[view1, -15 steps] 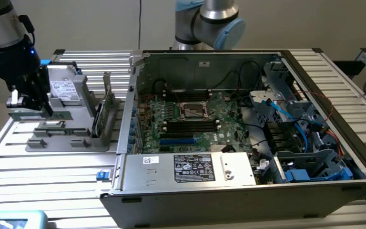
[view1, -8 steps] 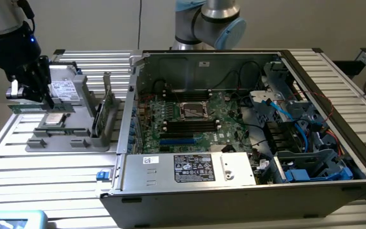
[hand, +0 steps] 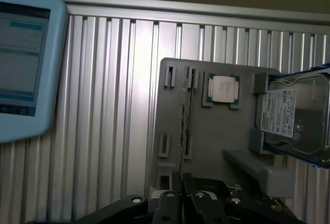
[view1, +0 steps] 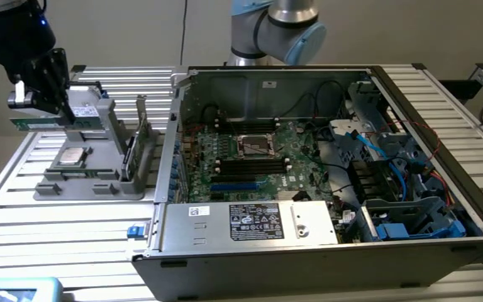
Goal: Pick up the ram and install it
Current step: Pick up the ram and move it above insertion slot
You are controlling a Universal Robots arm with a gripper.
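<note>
There was one arm with one gripper [view1: 51,112], and its fingers were clamped on the one ram [view1: 30,124], a thin green stick held level. The ram hung in the air above the near end of the one grey tray [view1: 90,185], clear of the tray's surface. In the wrist view the fingers [hand: 170,206] were drawn together over that tray's slotted face.

The tray held one square silver processor [view1: 72,156], one hard drive [hand: 296,113] at its far end, well behind the held ram, and one upright card [view1: 141,135] on the edge nearest the computer case. That card and the case's raised side wall stood between the tray and the one motherboard [view1: 250,160].

The one computer case [view1: 309,251] lay open-topped just beside the tray, on the exterior view's right. Its inside was crowded with loose cables, a blue drive cage and a labelled silver box along the near edge. Open room lay above the tray and above the case.

Bare slatted table [view1: 65,220] stretched in front of the tray. One pale blue tablet [view1: 11,290] lay at the table's near corner, well apart from the tray.
</note>
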